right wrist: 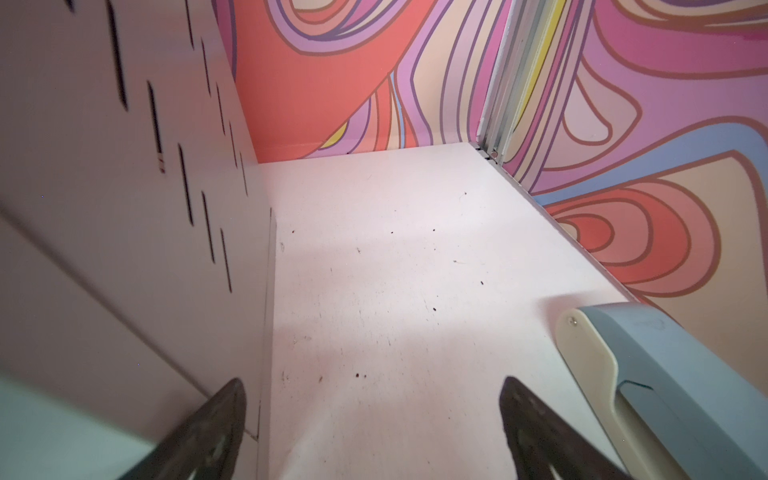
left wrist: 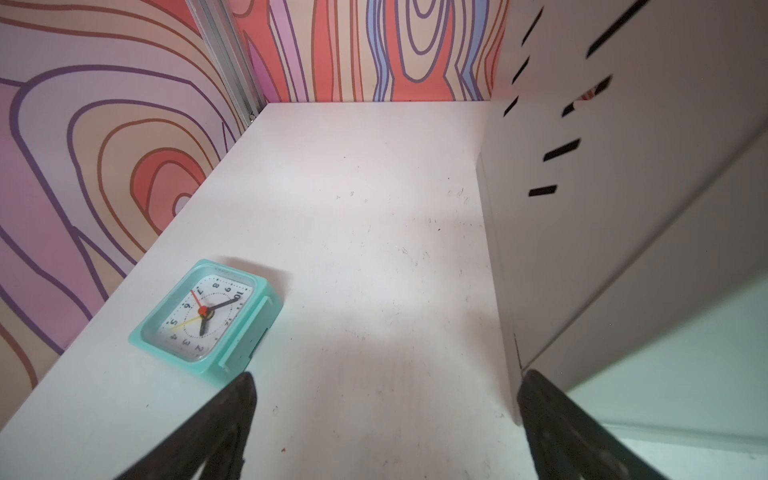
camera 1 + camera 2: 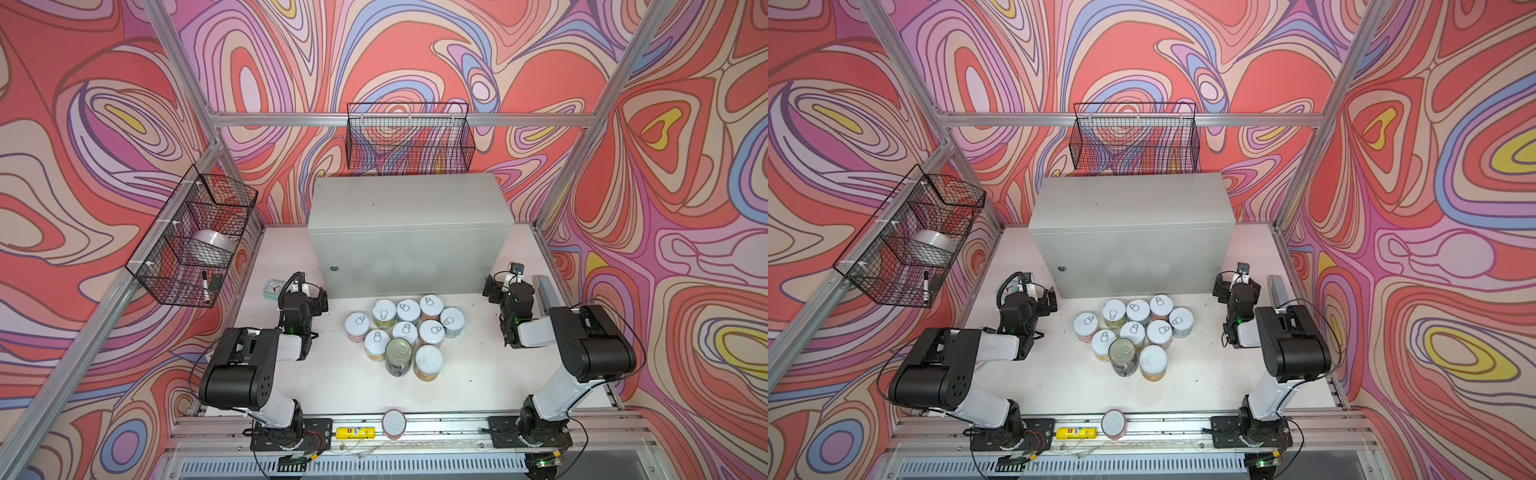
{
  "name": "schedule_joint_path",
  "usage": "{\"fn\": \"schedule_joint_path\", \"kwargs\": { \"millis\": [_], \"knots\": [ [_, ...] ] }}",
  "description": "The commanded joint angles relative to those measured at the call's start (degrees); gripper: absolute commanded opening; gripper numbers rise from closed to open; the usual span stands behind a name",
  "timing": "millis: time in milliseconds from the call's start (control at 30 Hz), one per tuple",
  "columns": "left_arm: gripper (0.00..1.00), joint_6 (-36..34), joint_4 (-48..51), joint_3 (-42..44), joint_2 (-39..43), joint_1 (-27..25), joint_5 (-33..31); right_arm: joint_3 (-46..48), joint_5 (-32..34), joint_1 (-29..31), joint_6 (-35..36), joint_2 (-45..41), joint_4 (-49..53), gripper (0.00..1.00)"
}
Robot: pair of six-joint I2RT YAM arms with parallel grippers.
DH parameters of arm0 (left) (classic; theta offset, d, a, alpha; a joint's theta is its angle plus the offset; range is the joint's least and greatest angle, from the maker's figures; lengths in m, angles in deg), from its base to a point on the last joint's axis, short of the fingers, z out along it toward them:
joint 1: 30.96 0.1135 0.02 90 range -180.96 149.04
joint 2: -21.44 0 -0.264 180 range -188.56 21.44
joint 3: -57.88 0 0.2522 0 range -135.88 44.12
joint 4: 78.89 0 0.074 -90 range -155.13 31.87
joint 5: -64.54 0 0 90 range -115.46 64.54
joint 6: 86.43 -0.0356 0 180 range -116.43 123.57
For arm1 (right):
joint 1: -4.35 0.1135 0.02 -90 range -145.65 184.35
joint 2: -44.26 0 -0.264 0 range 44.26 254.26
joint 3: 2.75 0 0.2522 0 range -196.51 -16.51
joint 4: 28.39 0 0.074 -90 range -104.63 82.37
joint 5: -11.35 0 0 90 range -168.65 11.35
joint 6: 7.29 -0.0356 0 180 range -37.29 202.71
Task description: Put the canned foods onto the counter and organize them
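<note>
Cans [image 3: 405, 332] stand clustered on the white table [image 3: 478, 374], just in front of the counter [image 3: 409, 208]. From above their labels are mostly hidden, and neither wrist view shows them. Nearest, a yellow tube [image 3: 355, 432] and a pink-rimmed disc [image 3: 394, 422] lie on the front rail. Further back, the left gripper [image 2: 384, 386] and the right gripper [image 1: 372, 390] flank the counter's front corners, jaws apart and holding nothing. The clock [image 2: 208, 318], half hidden behind the arm in the top right view, shows plainly in the left wrist view. A grey-blue tool [image 1: 665, 374] is cut off in the right wrist view. A wire basket [image 3: 409, 137] hangs behind the counter.
</note>
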Motion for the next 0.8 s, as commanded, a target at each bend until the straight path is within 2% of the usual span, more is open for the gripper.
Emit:
{"fn": "schedule_joint_path", "kwargs": {
  "millis": [0,100,200,267,367,500,600,633,767],
  "knots": [
    [1.00,-0.05,0.30,-0.39,0.46,0.49,0.23,-0.04,-0.55,0.02,0.06,0.12,-0.19,0.99],
    [1.00,-0.14,-0.41,-0.07,0.56,0.49,0.05,0.18,-0.28,0.00,0.17,-0.05,-0.88,0.99],
    [1.00,0.29,4.03,0.00,5.43,0.09,-1.92,-0.82,5.43,0.43,-1.32,-4.13,4.30,0.98],
    [1.00,1.22,6.86,0.42,9.87,-0.61,-7.06,-4.35,11.14,0.63,-4.34,-6.79,14.68,0.98],
    [1.00,2.21,8.93,2.76,17.26,-2.86,-13.53,-9.44,14.75,0.84,-8.38,-10.85,28.13,0.98],
    [1.00,10.82,28.78,-2.79,25.50,-3.59,-20.97,-11.95,13.57,1.14,-15.75,-15.77,39.80,0.98],
    [1.00,14.62,41.11,-7.74,27.71,-4.08,-22.40,-11.23,10.34,1.88,-18.86,-19.43,43.75,0.98],
    [1.00,14.97,43.26,-8.20,28.46,-4.90,-22.00,-11.74,8.80,2.38,-19.18,-20.46,46.54,0.98],
    [1.00,16.09,47.62,-10.39,32.47,-11.88,-20.51,-12.85,12.66,9.47,-18.70,-25.63,55.80,0.98]
  ]
}}
